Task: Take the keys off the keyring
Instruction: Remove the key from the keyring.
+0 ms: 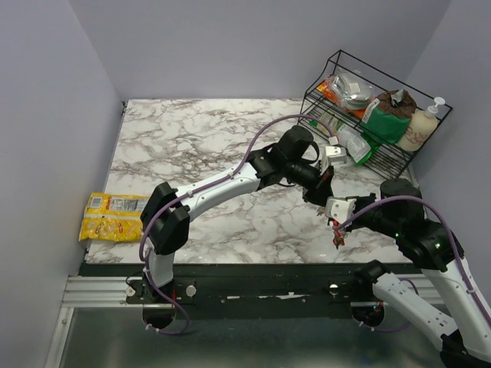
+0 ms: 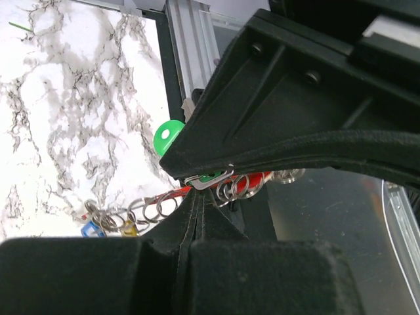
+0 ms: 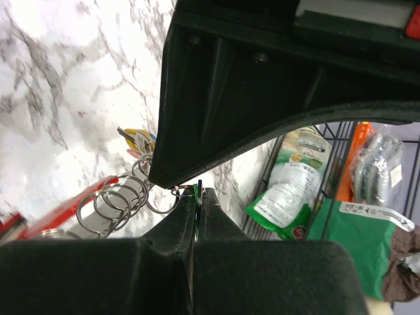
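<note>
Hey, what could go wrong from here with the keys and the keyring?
Both the left pincer and right pincer are shut, pinching thin metal with only their tips; the grip may slip. They work near the front edge of the table, so a freed green key could fall off. The split rings chain to the red keyring; pulling may drag everything.

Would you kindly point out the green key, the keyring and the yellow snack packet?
green key point(image 2: 164, 141), left wrist view, round plastic head.
keyring point(image 3: 62, 210), right wrist view, red section.
yellow snack packet point(image 1: 113, 216), top external view, centre.
</note>
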Tool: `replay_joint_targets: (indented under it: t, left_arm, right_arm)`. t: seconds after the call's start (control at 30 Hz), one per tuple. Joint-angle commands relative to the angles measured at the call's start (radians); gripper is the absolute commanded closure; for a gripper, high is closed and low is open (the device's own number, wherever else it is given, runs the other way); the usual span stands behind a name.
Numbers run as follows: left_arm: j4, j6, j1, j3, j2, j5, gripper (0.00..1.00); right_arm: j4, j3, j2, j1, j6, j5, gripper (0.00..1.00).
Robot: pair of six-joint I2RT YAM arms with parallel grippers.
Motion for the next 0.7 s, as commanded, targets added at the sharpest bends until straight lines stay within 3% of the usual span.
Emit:
replay_joint_targets:
  t: [0.0,0.67]
  left_arm:
    - [0.046,-0.106,-0.005,0.017,0.044,0.033,1.00]
    - [0.206,-0.304,0.107,-0.043,0.063,0.074,1.00]
  right_arm:
    - [0.068,-0.013,-0.003,0.022,-0.069,0.070,0.99]
    - [0.062,-0.040,-0.048,0.029,-0.088,0.086,0.99]
